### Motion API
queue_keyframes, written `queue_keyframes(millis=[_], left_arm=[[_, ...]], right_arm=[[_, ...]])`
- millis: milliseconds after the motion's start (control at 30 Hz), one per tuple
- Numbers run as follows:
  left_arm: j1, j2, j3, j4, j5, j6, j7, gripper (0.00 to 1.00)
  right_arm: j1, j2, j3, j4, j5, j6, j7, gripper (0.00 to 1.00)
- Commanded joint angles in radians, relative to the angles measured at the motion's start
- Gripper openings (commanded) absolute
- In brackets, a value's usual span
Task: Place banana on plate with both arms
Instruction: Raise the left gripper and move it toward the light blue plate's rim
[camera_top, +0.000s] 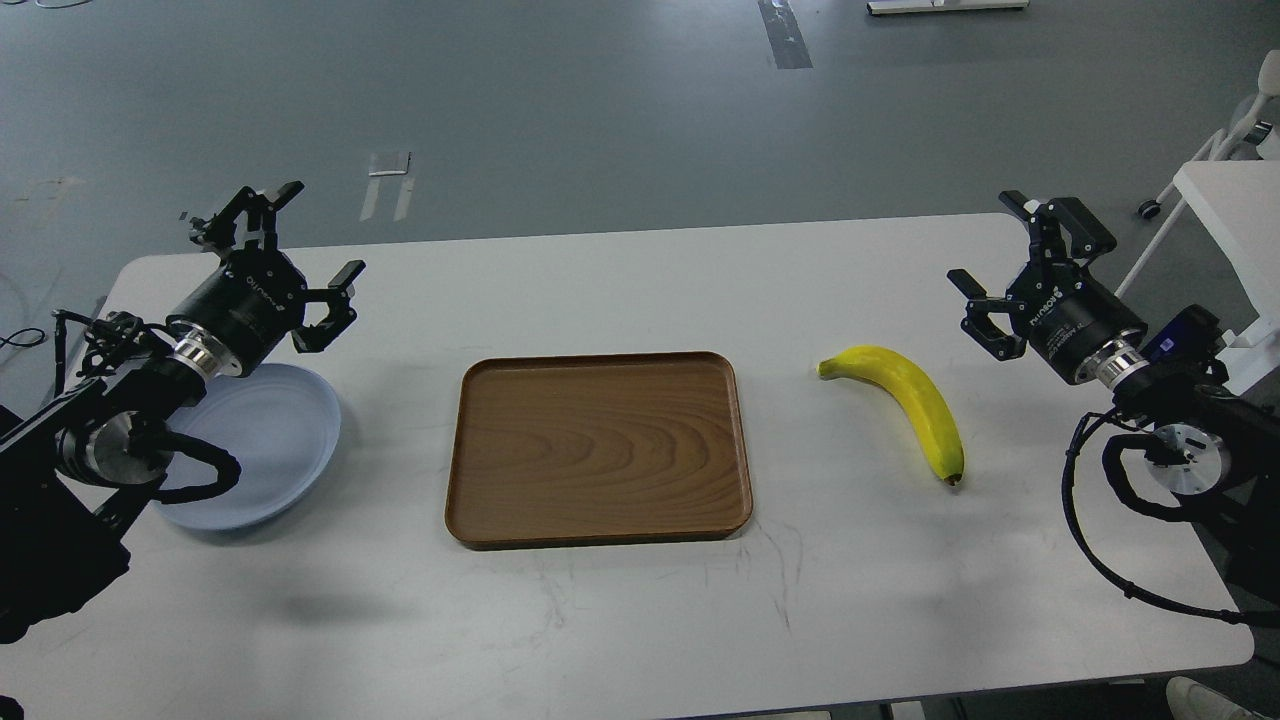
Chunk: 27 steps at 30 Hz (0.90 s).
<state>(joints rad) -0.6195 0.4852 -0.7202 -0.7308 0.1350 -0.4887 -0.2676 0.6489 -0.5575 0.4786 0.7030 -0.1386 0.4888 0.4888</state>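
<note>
The yellow banana (908, 398) lies flat on the white table, right of centre, stem tip toward the tray and dark end toward me. A pale blue-grey plate (275, 440) rests at the table's left, partly hidden under my left arm. My left gripper (300, 245) hovers above the plate's far edge, fingers spread wide and empty. At the far right, my right gripper (1005, 250) is open too, holding nothing, roughly a hand's width right of the banana and farther back.
A rectangular brown wooden tray (598, 448) sits in the middle of the table (640, 620), between plate and banana. A white piece of furniture (1225, 215) stands beyond the table's right end. Grey floor lies behind.
</note>
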Motion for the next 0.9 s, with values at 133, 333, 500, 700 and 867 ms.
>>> queue_keyframes(millis=[133, 333, 500, 700, 867], left_arm=[[-0.003, 0.004, -0.004, 0.002, 0.000, 0.000, -0.001, 0.98], [-0.023, 0.041, 0.016, -0.002, 0.026, 0.000, -0.004, 0.98], [-0.091, 0.148, 0.016, -0.070, 0.276, 0.000, -0.028, 0.98], [-0.102, 0.373, 0.018, -0.361, 0.708, 0.000, -0.183, 0.98], [-0.086, 0.501, 0.022, -0.525, 0.993, 0.000, -0.186, 0.98]], right_arm=[[-0.003, -0.009, 0.005, 0.000, 0.002, 0.000, 0.000, 1.00], [-0.002, -0.010, 0.006, 0.000, 0.002, 0.000, 0.000, 1.00], [-0.003, -0.024, 0.006, 0.001, 0.002, 0.000, 0.000, 1.00], [-0.003, -0.024, 0.008, 0.003, 0.002, 0.000, 0.000, 1.00], [-0.002, -0.024, 0.009, 0.003, 0.002, 0.000, 0.000, 1.00]])
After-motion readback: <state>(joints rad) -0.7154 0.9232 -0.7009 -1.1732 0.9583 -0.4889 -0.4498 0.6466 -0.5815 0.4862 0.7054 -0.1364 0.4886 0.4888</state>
